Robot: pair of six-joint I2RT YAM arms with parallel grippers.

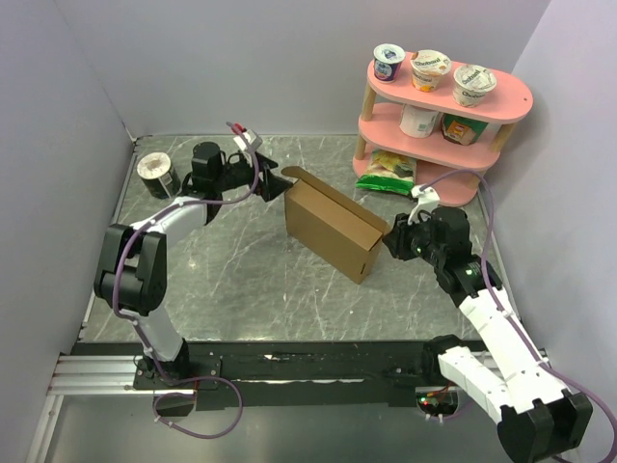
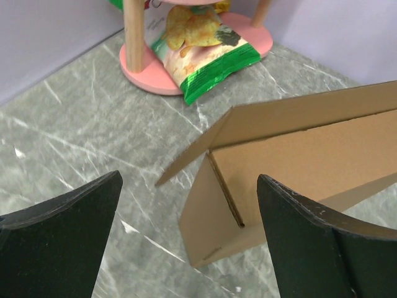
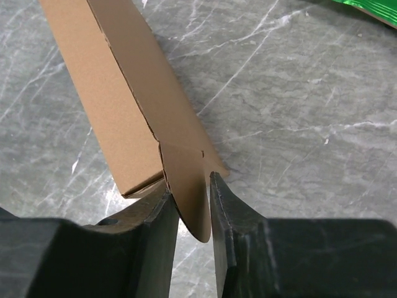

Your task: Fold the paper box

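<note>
The right gripper (image 3: pixel 191 194) is nearly closed, and an end flap of the paper box (image 1: pixel 328 230), which stands on the table (image 1: pixel 241 289), is between its fingers, not yet pinched. If pulled hard, the flap could be torn or the box dragged. Beyond, the left gripper (image 2: pixel 189 180) is spread wide and empty, so no bracing is given.

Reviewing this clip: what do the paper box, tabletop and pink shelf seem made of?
The paper box: matte brown unprinted cardboard, raw cut edges, creased folds. The tabletop: grey, white-veined, faint sheen; marble or a printed imitation, can't tell. The pink shelf: smooth pink-coated boards on pale posts that look like bare wood.
</note>
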